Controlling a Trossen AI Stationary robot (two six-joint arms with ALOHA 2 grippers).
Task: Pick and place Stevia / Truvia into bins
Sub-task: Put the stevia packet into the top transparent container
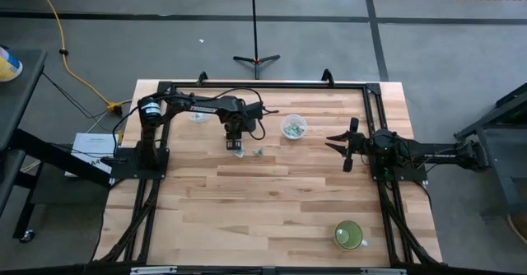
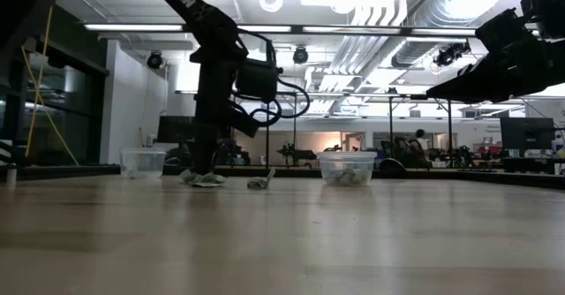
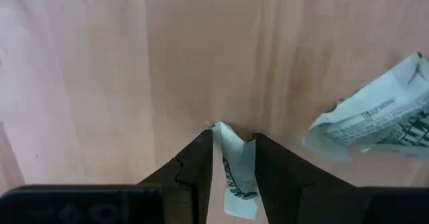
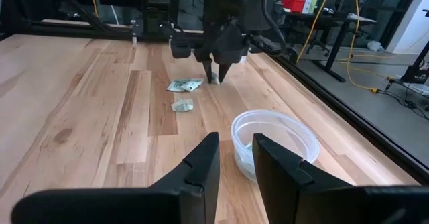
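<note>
My left gripper [image 1: 235, 146] is down at the table's far middle, part open around a pale green-and-white packet [image 3: 232, 167]. Two more packets lie flat on the wood beside it [image 1: 257, 152], one showing in the left wrist view [image 3: 375, 120]. A clear cup [image 1: 294, 127] to the right of them holds several packets. A second clear cup [image 1: 198, 114] stands behind the left arm. My right gripper [image 1: 342, 148] hangs part shut and empty at the right side, just right of the first cup [image 4: 275, 143]. My left gripper has the packet's crumpled middle [image 3: 228, 150] between its two part-open fingers, from above, pointing down. The packet stands on edge in the gap, and its end pokes out past the fingertips at the table top [image 3: 218, 127]. It is not yet lifted.
A green mug [image 1: 349, 235] stands near the table's front right. A black frame [image 1: 263, 86] runs around the work area. Bare wood lies across the table's middle and near side.
</note>
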